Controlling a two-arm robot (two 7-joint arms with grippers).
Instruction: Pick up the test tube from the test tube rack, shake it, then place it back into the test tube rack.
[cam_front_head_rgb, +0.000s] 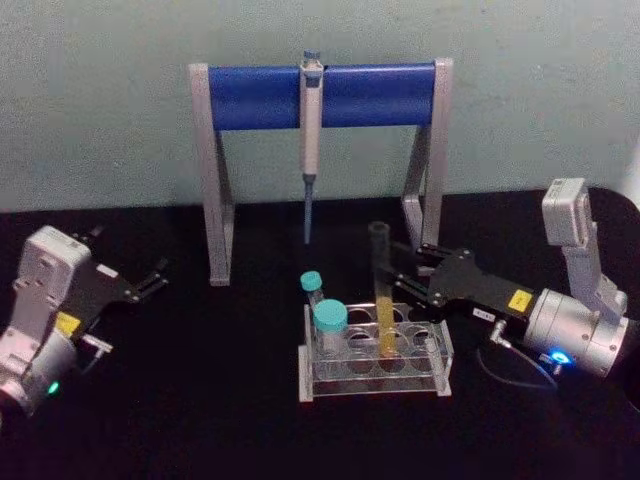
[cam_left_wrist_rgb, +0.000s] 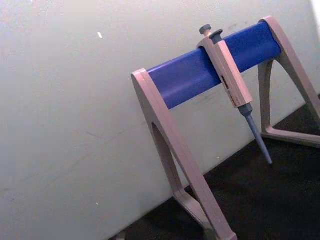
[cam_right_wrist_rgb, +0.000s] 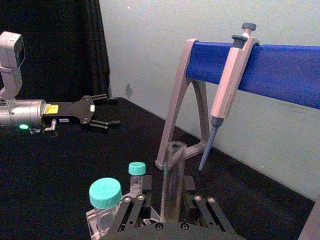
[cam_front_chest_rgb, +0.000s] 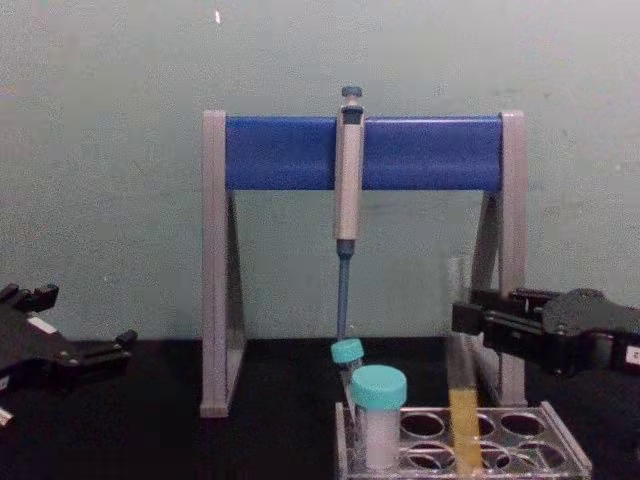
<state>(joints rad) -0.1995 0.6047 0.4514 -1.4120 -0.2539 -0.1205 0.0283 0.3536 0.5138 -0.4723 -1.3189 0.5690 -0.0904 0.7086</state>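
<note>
The long clear glass test tube (cam_front_head_rgb: 384, 300) with yellow-orange liquid stands upright in the low clear plastic test tube rack (cam_front_head_rgb: 376, 372) near the black surface's (cam_front_head_rgb: 200, 400) front edge — the right hand (cam_front_head_rgb: 398, 268) opening around its upper part. The left hand (cam_front_head_rgb: 152, 279) hovers near the left edge, fingers wide.

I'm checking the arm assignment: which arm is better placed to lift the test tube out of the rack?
Right. The right gripper already brackets the test tube standing in the rack; the left gripper sits far aside.
</note>
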